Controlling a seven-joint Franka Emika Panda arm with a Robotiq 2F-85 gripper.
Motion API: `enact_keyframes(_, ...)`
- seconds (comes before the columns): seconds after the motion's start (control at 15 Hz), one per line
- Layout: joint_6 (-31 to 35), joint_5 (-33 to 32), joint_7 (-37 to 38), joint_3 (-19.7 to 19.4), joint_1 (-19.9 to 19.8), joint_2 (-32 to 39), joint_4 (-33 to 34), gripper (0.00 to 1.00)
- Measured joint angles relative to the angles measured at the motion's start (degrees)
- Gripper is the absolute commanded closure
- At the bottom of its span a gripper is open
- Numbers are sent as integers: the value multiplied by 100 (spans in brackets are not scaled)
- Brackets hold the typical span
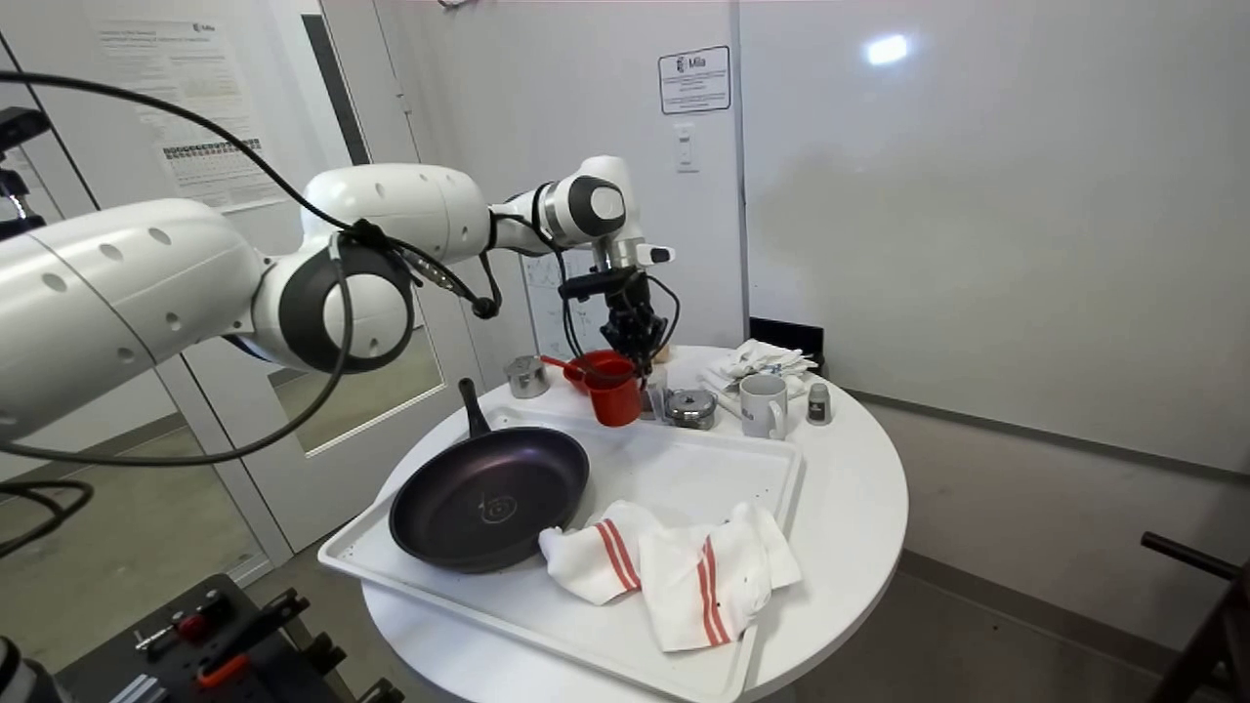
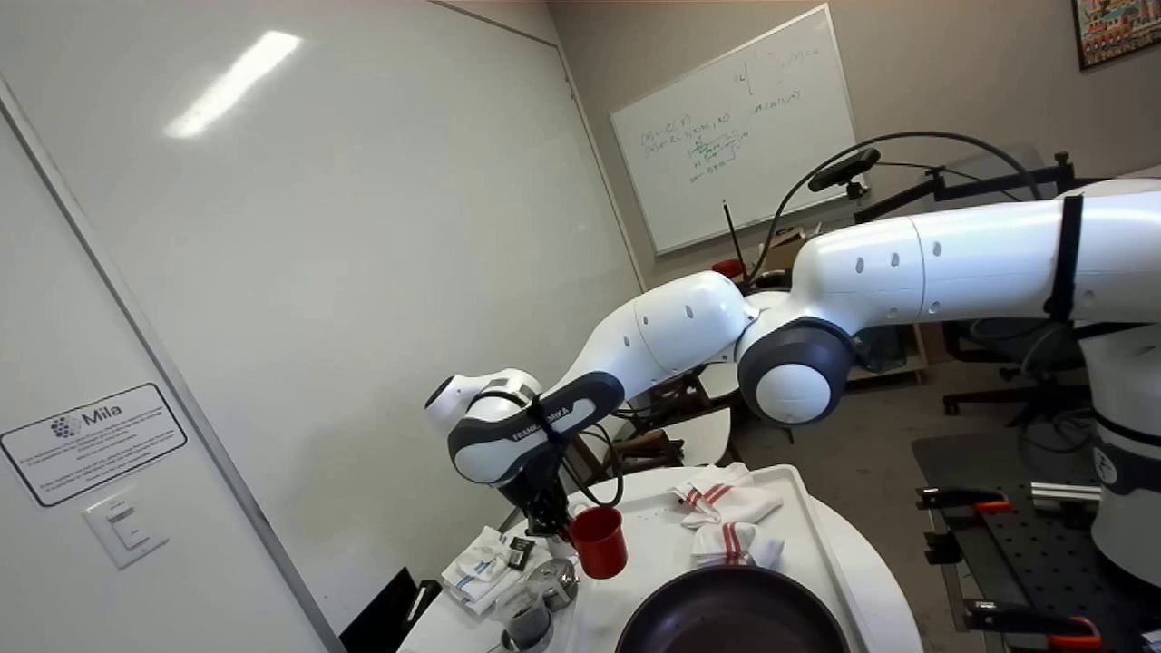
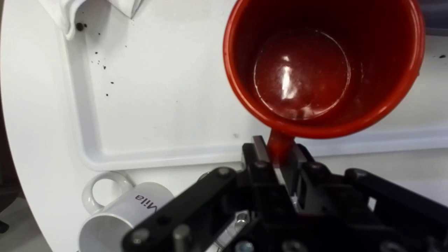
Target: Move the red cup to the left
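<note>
The red cup (image 1: 615, 404) is held upright by its handle, over the far edge of the white tray (image 1: 728, 444). It also shows in an exterior view (image 2: 600, 546). In the wrist view the red cup (image 3: 304, 77) fills the upper right; I look down into its bare inside. My gripper (image 3: 280, 150) is shut on the handle, one finger on each side of it. In the exterior views the gripper (image 1: 642, 366) is beside the cup, and the gripper also shows here (image 2: 558, 535). The cup seems to be above the tray, but its exact height is hard to tell.
A black frying pan (image 1: 488, 498) and a striped towel (image 1: 684, 586) lie on the tray. Behind the cup are a red bowl (image 1: 578, 376), a metal pot (image 1: 527, 377), a glass-lidded jar (image 1: 691, 409), a white mug (image 1: 762, 403), a small shaker (image 1: 818, 404) and cloths (image 1: 767, 361).
</note>
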Motion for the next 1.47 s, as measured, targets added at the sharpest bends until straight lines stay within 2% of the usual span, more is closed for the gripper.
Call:
enact_keyframes(0.33, 31, -3, -265, 111, 295, 4, 0, 96)
enact_keyframes(0.8, 255, -8, -256, 162, 867, 163, -14, 96)
enact_keyframes(1.47, 656, -8, -112, 154, 824, 379, -11, 96)
